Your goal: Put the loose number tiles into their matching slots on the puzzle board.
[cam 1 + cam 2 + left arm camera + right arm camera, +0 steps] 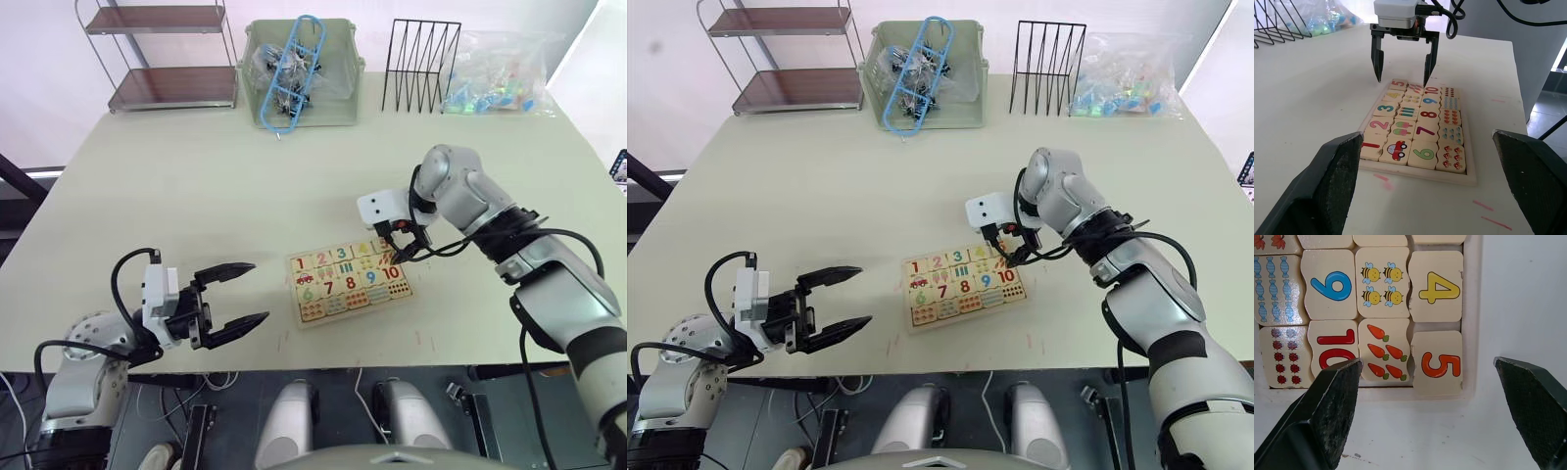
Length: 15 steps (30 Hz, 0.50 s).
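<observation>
The puzzle board (pixel 1420 174) lies flat near the table's front edge. Five number tiles rest along its far row: red 1 (pixel 1371 145), pink 2 (pixel 1380 125), green 3 (pixel 1387 108), yellow 4 (pixel 1437 288) and orange 5 (pixel 1436 363). The 5 lies over the corner slot, partly up on the rim, slightly out of line with its neighbours. My right gripper (pixel 397 245) hovers open just above that corner, fingers straddling the 5 and holding nothing. My left gripper (pixel 257 292) is open and empty, a short way left of the board and pointing at it.
Along the table's far edge stand a metal rack with brown shelves (pixel 162 54), a green bin of bagged parts (pixel 299 73), a black wire rack (pixel 423 67) and a clear bag of coloured pieces (pixel 500 73). Faint pink marks dot the tabletop by the board.
</observation>
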### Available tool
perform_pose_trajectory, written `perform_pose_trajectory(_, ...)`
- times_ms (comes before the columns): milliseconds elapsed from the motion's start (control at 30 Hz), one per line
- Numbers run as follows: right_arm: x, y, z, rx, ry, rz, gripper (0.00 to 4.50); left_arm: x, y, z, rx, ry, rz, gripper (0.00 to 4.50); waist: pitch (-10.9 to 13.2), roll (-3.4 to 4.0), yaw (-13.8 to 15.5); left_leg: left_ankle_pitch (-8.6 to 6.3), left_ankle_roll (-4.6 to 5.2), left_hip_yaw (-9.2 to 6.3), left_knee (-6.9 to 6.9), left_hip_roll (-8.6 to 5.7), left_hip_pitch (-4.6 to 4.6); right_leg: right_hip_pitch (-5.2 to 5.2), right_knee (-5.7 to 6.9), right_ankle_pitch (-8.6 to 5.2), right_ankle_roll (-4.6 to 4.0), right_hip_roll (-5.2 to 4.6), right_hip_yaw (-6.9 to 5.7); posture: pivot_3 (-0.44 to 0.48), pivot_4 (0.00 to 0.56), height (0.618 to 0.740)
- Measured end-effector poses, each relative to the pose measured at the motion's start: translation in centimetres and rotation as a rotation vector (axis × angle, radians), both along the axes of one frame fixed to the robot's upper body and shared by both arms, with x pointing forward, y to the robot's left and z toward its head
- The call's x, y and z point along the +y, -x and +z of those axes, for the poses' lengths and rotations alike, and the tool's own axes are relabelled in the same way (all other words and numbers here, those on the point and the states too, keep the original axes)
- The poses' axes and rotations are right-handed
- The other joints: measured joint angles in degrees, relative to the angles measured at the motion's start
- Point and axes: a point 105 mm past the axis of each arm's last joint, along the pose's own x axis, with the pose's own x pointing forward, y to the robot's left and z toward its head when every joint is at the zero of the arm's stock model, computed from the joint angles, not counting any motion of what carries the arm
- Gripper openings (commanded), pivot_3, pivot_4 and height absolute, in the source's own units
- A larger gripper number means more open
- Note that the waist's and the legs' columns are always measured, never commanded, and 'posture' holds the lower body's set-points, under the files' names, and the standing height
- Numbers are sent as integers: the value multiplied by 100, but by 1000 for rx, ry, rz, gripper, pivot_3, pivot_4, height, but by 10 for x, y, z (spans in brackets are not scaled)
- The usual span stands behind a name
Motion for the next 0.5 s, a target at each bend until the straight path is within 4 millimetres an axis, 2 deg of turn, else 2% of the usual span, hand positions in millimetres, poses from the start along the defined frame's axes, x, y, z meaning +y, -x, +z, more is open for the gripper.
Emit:
perform_pose_trajectory(233, -11, -5, 15, -3, -95, -69, 4471, 1, 0, 0, -5, -1, -8, 4500, 0, 0, 0, 0, 0, 0, -1, 0, 0, 0, 0, 0, 0, -1, 0, 0, 150, 739)
perform_pose_trajectory(333, -14, -7, 19, -14, -131, -98, 3600, 1, -1, 1, -9, -1, -11, 4500, 0, 0, -1, 0, 0, 0, -2, 1, 0, 0, -1, 0, 0, -1, 0, 0, 150, 739)
perform_pose_trajectory(500, -28, -14, 22, -61, -251, -196, 1209, 3, -4, -2, -5, -14, -5, 4500, 0, 0, 5, 0, 0, 2, -2, -1, -1, 0, -3, 0, 0, -3, 0, 0, 150, 739)
